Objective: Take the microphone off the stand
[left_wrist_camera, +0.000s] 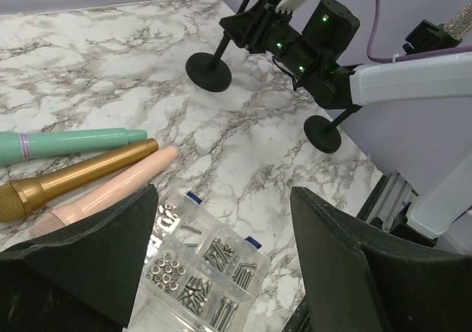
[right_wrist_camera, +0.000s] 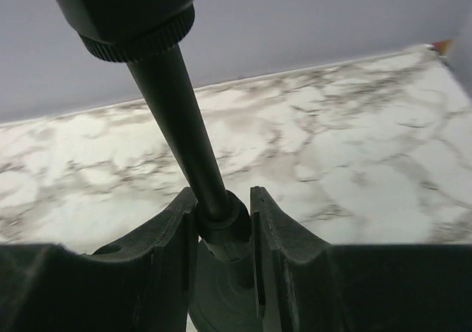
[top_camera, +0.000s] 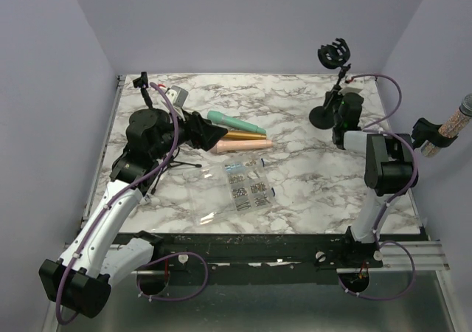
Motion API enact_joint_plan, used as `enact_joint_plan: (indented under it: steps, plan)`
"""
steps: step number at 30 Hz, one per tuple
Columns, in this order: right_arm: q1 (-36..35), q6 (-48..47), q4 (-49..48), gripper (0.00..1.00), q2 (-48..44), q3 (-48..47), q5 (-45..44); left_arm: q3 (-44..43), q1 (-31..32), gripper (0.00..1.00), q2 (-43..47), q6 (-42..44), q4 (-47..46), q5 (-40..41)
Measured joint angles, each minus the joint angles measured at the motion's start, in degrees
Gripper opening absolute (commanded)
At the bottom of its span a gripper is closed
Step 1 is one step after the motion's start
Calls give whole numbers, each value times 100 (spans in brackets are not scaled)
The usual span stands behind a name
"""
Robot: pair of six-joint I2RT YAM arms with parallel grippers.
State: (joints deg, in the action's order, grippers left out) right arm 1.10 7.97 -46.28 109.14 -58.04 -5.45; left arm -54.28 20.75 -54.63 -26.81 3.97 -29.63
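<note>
Target check: the glittery microphone (top_camera: 451, 125) sits in a clip (top_camera: 424, 131) out over the right edge of the desk (top_camera: 302, 177), its long axis tilted up and outward to the right. Meanwhile my right jaws are clamped low on the pole (right_wrist_camera: 188, 133) of another stand (top_camera: 325, 116) by the far right corner, whose top holder (top_camera: 333, 53) is empty. Wrong target, I reckon. My left jaws gape wide above the screw box (top_camera: 247, 188), well apart toward the left edge. The right arm is nearer by far. The microphone lies rightward and nearward of those jaws, so let go and swing that way.
</note>
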Motion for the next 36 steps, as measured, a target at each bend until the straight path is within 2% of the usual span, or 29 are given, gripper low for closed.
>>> enact_joint_plan:
  steps: [9,16,21,27,36]
  plan:
    - [-1029,114,-302,3,166,-63,133,0,0,75,-63,22,0,2]
    - [-1294,96,-485,4,389,-229,179,0,0,75,-92,22,0,2]
    - [-1366,-63,-494,9,428,-271,188,0,0,75,-94,39,2,2]
    - [-1467,-321,-540,31,286,-55,267,0,0,75,-94,39,0,0]
    - [-1504,-251,-247,71,-127,437,321,44,0,75,-94,63,2,2]
